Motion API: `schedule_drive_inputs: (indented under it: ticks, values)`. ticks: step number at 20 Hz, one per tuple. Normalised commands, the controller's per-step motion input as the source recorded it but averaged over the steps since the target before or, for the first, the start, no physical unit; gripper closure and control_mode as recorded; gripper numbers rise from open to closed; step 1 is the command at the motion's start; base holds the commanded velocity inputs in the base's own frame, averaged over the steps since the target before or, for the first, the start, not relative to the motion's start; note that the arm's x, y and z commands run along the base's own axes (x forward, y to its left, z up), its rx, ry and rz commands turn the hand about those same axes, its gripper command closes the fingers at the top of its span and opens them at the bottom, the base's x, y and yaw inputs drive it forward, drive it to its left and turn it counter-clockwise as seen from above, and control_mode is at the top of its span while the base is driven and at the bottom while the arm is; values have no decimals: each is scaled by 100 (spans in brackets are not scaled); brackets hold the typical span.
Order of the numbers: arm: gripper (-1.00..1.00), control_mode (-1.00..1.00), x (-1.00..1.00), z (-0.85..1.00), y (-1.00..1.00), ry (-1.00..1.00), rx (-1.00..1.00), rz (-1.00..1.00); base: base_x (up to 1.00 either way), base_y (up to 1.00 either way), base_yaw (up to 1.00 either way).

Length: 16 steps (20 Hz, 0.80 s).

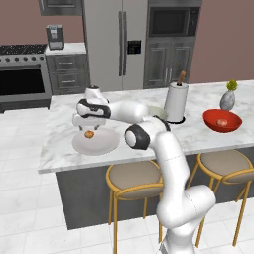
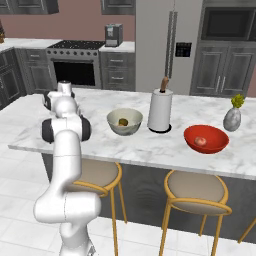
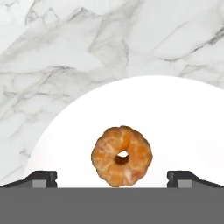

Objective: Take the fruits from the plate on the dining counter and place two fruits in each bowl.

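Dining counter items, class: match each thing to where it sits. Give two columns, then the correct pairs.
Things:
1. orange-brown donut
2. reddish fruit
3. paper towel roll
4. small vase

Places:
A. in the red bowl
B. between the two bowls
C. on the pale plate, between the open jaws
D. far end of the counter, beyond the red bowl

Pairs: 1-C, 2-A, 3-B, 4-D
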Motion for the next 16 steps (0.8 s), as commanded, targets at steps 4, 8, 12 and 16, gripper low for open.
schedule_drive_inputs:
  ticks: [4, 8, 12, 16]
  values:
    - [-100, -100, 13, -9, 8, 4, 0, -4, 0, 0, 0]
    - [-100, -100, 7, -9, 1, 3, 0, -2, 0, 0, 0]
    - [-100, -100, -2, -1, 0, 0, 0, -2, 0, 0, 0]
    - [-100, -100, -10, -7, 0, 0, 0, 0, 0, 0, 0]
